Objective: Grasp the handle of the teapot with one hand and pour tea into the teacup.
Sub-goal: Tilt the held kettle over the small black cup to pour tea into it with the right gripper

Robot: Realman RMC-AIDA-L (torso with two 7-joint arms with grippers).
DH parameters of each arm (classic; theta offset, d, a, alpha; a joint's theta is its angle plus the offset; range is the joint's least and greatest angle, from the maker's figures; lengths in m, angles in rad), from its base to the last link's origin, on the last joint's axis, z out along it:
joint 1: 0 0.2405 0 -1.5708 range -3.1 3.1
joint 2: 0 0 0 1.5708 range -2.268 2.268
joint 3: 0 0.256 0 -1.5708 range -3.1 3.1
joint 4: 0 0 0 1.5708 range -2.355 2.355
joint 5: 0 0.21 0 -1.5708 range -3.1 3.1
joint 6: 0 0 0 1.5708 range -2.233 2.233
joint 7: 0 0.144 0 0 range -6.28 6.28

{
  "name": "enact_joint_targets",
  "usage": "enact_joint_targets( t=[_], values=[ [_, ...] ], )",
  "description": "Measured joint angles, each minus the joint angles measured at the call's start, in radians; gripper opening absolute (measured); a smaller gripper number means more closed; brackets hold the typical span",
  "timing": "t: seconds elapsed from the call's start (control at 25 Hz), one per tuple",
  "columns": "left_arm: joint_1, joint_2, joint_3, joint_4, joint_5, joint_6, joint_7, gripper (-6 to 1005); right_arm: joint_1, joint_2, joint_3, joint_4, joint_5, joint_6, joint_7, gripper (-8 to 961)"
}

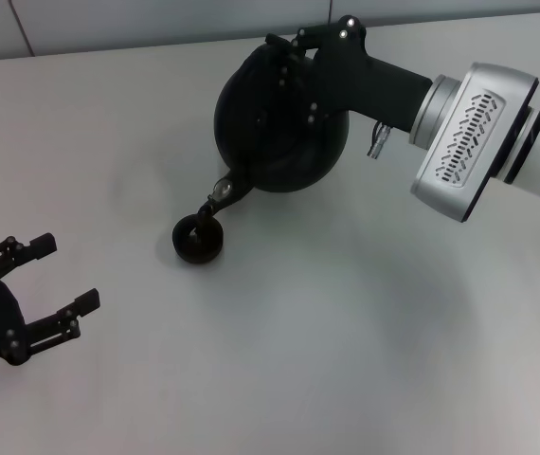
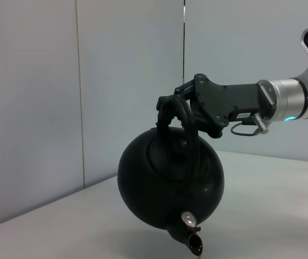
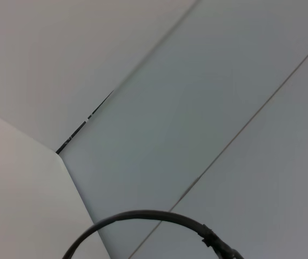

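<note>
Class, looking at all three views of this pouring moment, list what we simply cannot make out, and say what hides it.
- Tea in the teacup: head view, too dark to tell.
- Teacup: cut off below the left wrist view's edge.
- Right tool grip on the handle: black on black against the teapot.
- Right wrist view: only wall, table and the teapot's handle.
- Left tool: partly cropped in the head view.

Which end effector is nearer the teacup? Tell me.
Left. The left end effector hovers open beside the teacup, apart from it. The right end effector holds the teapot's handle above, farther away.
</note>
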Motion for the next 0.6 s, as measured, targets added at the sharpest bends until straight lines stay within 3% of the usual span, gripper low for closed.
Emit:
enact_joint_targets(
  t=[0.6],
  values=[
    [-0.001, -0.001, 0.0, 0.001, 0.0, 0.004, 0.003, 859, -0.04, -0.002, 0.015, -0.002, 0.082, -0.059, 0.329, 82]
  ],
)
